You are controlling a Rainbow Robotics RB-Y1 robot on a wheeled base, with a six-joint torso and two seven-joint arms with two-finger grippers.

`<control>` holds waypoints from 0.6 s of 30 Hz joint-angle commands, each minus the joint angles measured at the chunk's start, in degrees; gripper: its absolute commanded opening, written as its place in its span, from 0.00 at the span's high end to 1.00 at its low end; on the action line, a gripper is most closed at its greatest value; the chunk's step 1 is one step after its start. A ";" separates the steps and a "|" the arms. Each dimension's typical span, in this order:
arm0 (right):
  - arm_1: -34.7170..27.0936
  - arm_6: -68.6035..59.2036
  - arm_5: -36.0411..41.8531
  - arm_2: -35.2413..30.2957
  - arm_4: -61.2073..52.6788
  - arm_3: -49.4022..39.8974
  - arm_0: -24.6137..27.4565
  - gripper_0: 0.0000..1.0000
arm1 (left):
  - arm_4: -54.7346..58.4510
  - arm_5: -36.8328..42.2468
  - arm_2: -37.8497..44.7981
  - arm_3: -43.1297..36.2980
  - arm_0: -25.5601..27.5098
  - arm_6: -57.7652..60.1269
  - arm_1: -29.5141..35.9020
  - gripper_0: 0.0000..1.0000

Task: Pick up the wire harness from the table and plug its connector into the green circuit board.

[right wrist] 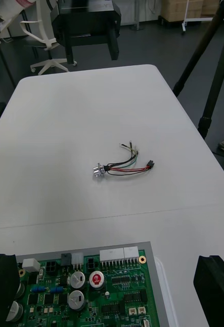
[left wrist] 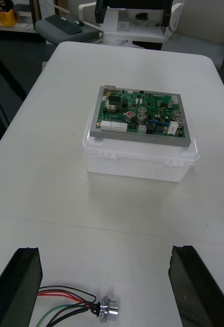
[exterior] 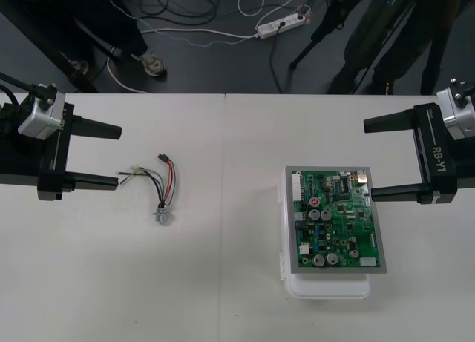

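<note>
The wire harness (exterior: 159,186) lies loose on the table left of centre, its black plug (exterior: 165,160) toward the far side and its metal socket (exterior: 161,216) toward me. My left gripper (exterior: 119,156) is open just left of it, well above the table. Between the left fingers (left wrist: 22,286) I see the socket (left wrist: 108,309) and the wires. The green circuit board (exterior: 338,219) sits on its white base (exterior: 330,286) at the right. My right gripper (exterior: 368,159) is open beside the board's far right corner. The right fingers (right wrist: 217,291) flank the board (right wrist: 91,291), with the harness (right wrist: 125,166) beyond.
The table's far edge (exterior: 223,94) borders dark floor with cables and a power strip (exterior: 280,27). A seam runs down the table's middle between harness and board. Bare tabletop lies between the two.
</note>
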 commanded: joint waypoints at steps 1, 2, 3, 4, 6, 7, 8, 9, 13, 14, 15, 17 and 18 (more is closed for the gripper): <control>-2.16 -2.15 -0.25 0.69 -0.30 -0.21 0.49 0.00 | -0.20 -1.87 2.08 -1.49 1.11 -0.56 1.75 0.27; -2.16 -2.15 -0.25 0.69 -0.30 -0.21 0.49 0.00 | -0.20 -1.87 2.08 -1.49 1.11 -0.56 1.75 0.27; -2.16 -2.15 -0.25 0.69 -0.30 -0.21 0.49 0.00 | -0.20 -1.87 2.08 -1.49 1.11 -0.56 1.75 0.26; -2.16 -2.15 -0.25 0.69 -0.30 -0.21 0.49 0.00 | -0.20 -1.87 2.08 -1.49 1.11 -0.56 1.75 0.27; -2.16 -2.15 -0.25 0.69 -0.30 -0.21 0.49 0.00 | -0.20 -1.87 2.08 -1.49 1.11 -0.56 1.75 0.27; -2.16 -2.15 -0.25 0.69 -0.30 -0.21 0.49 0.00 | -0.20 -1.87 2.08 -1.49 1.11 -0.56 1.75 0.27; -2.16 -2.15 -0.25 0.69 -0.30 -0.21 0.49 0.00 | -0.20 -1.87 2.08 -1.49 1.11 -0.56 1.75 0.27; -2.16 -2.15 -0.25 0.69 -0.30 -0.21 0.49 0.00 | -0.20 -1.87 2.08 -1.49 1.11 -0.56 1.75 0.27; -2.16 -2.15 -0.25 0.69 -0.30 -0.21 0.49 0.00 | -0.20 -1.87 2.08 -1.49 1.11 -0.56 1.75 0.27; -2.16 -2.15 -0.25 0.69 -0.30 -0.21 0.49 0.00 | -0.20 -1.87 2.08 -1.49 1.11 -0.56 1.75 0.27; -2.16 -2.15 -0.25 0.69 -0.30 -0.21 0.49 0.00 | -0.20 -1.87 2.08 -1.49 1.11 -0.56 1.75 0.26; -2.16 -2.15 -0.25 0.69 -0.30 -0.21 0.49 0.00 | -0.20 -1.87 2.08 -1.49 1.11 -0.56 1.75 0.27; -2.16 -2.15 -0.25 0.69 -0.30 -0.21 0.49 0.00 | -0.20 -1.87 2.08 -1.49 1.11 -0.56 1.75 0.26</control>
